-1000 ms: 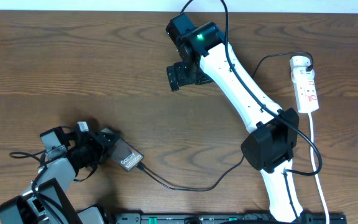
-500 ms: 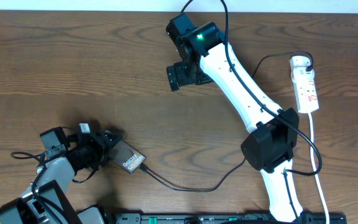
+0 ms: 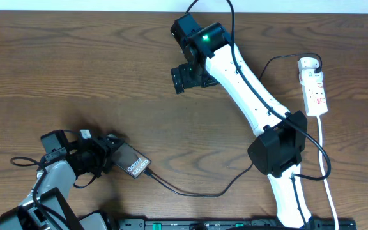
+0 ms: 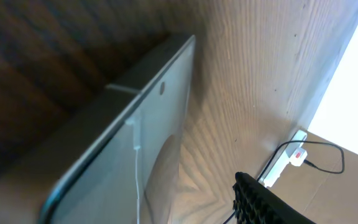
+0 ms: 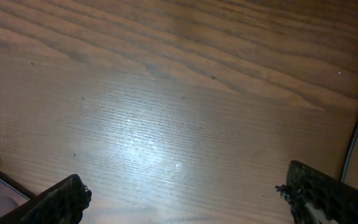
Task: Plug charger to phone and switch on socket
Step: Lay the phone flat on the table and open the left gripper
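Socket is lying far right, nearer to the right arm.
The socket [image 3: 314, 85] is lying lengthwise along the counter's [image 3: 75, 70] right edge, well right of the spread, empty right pincer [image 3: 185, 78] (left pincer [image 3: 110, 153] is sitting half-spread around the phone [image 3: 131, 163], charger [image 3: 190, 190] seemingly plugged in).

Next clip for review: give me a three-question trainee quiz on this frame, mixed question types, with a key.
1. True or false: the charger tip sits at the phone edge.
2. The right end effector is: A) shut on the socket, B) open above bare table, away from the socket, C) holding the phone.
3. Fill in: the socket lies near the table's ____ edge in the overhead view.

Key: 1 true: the black cable reaches the phone's lower right edge. 2 B: both fingers stand wide apart with only wood between them. 3 right.
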`<state>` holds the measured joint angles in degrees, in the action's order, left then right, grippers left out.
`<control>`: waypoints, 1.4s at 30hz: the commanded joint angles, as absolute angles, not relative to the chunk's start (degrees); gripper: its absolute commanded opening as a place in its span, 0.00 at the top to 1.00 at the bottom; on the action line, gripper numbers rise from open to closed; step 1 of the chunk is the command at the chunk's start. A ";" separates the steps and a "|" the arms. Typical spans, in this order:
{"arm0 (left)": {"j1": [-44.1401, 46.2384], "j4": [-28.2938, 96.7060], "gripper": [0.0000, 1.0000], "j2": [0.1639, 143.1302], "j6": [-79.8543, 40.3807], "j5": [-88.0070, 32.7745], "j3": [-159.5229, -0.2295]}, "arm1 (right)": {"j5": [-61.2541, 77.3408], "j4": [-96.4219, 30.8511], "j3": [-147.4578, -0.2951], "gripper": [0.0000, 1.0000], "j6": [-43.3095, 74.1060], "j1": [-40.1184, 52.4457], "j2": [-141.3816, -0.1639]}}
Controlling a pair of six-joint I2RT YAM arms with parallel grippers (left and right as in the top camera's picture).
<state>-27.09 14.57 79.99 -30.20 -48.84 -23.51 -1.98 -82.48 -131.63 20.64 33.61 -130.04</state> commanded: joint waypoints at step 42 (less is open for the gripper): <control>-26.92 26.50 0.40 81.87 -42.94 -21.32 -21.15 | -1.34 -82.48 -132.38 0.01 20.95 33.85 -129.21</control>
